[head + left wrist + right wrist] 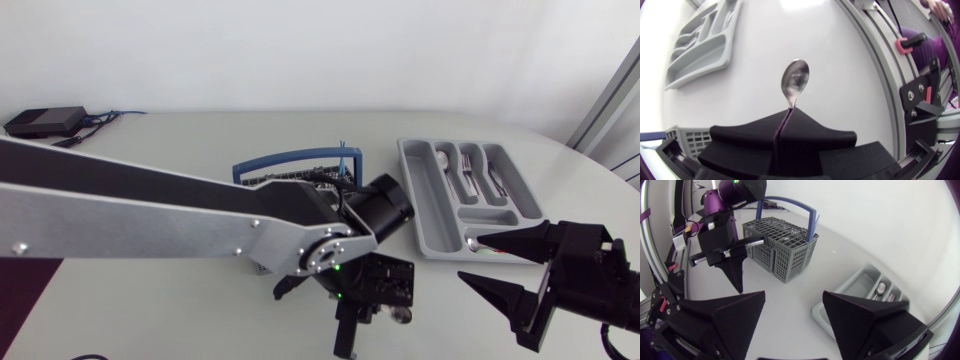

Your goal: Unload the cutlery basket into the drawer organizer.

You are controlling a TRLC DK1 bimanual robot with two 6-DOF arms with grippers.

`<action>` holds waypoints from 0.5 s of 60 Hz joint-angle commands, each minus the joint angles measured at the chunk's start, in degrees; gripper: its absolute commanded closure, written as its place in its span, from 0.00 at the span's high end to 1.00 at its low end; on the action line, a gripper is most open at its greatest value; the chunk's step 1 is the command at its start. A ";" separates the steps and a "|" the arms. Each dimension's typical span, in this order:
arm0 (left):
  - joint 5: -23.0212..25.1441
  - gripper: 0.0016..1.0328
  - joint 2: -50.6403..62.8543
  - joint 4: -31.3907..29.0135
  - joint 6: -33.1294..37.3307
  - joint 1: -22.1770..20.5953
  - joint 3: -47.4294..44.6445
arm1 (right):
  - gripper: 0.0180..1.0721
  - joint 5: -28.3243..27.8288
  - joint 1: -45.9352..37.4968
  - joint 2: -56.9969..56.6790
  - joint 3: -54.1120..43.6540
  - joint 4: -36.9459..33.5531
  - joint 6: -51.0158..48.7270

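The table (170, 135) before me is pale and smooth, with a rounded far edge. At its far left corner lies a flat black box (45, 121), close to the edge. A thin blue cable (120, 113) leads from the box's right end along the table's far edge, and dark cables (80, 132) lie bunched just beside the box.

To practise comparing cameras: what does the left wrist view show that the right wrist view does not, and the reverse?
Only the left wrist view shows the spoon, clamped in the left pincer. Only the right wrist view shows the open right pincer. Both show the left pincer, the grey basket and the tray.
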 commanded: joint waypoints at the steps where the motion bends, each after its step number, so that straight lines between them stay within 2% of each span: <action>1: 0.90 0.06 -2.37 0.72 -5.05 1.11 0.45 | 0.79 -0.43 -0.22 -0.22 -1.48 0.67 1.96; 2: 1.08 0.06 -3.25 2.30 -8.30 1.64 0.80 | 0.79 -0.43 -0.22 -0.31 -1.48 0.94 2.58; 9: 1.26 0.06 -5.80 5.91 -16.03 3.66 2.38 | 0.79 -0.43 0.04 -0.31 -0.95 1.82 5.13; 15: 2.75 0.06 -8.96 11.71 -25.08 7.26 3.17 | 0.79 -0.34 1.71 -0.48 -0.95 4.28 10.66; 21: 5.12 0.07 -10.02 13.73 -32.03 9.55 4.14 | 0.79 0.01 2.51 -1.19 -1.04 6.47 15.58; 30: 9.08 0.08 -11.78 19.62 -44.68 10.95 4.75 | 0.79 2.39 9.36 -2.42 0.89 8.76 24.73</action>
